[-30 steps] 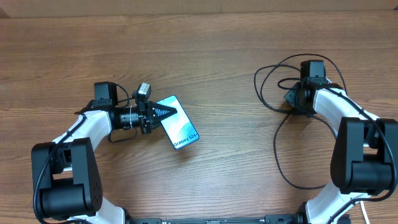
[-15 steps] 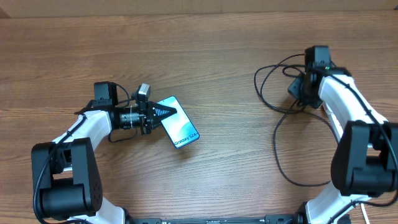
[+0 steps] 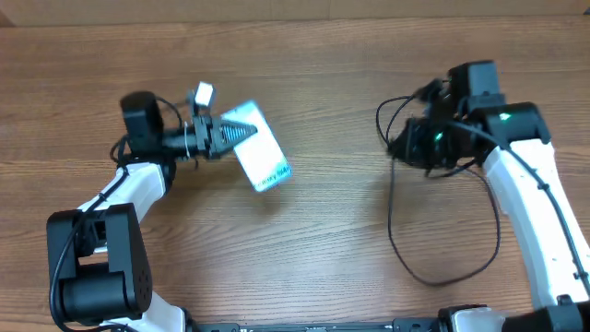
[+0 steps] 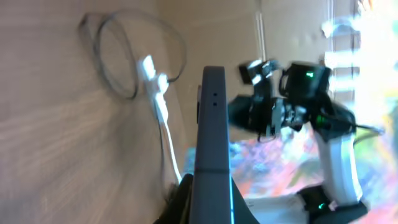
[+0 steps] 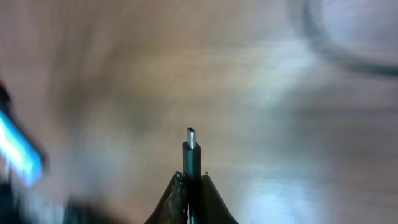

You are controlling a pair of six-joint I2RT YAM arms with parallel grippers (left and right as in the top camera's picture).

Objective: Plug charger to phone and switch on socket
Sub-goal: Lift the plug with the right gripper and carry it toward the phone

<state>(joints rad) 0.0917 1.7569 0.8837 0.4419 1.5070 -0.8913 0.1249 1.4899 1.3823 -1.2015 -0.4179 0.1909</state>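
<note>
My left gripper [image 3: 238, 136] is shut on one end of the phone [image 3: 259, 148] and holds it tilted above the table, cyan screen up. In the left wrist view the phone [image 4: 212, 137] stands edge-on between the fingers, its free end with a small port facing the right arm. My right gripper [image 3: 398, 146] is shut on the charger [image 3: 433, 267], whose black cable hangs in a loop to the table. In the right wrist view the connector tip [image 5: 191, 138] sticks straight out past the closed fingertips of the right gripper [image 5: 191, 182]. The socket is in view, blurred, on the table.
The wooden table [image 3: 313, 240] lies bare between the arms. In the left wrist view a pale cord with a bright piece [image 4: 157, 93] lies on the wood beside a cable loop [image 4: 124, 56]; it is the socket, blurred. The right wrist view is blurred.
The left gripper has lifted the phone off the table and tilted it. The right gripper shut on the charger's end and swung left toward the middle, dragging the cable.
</note>
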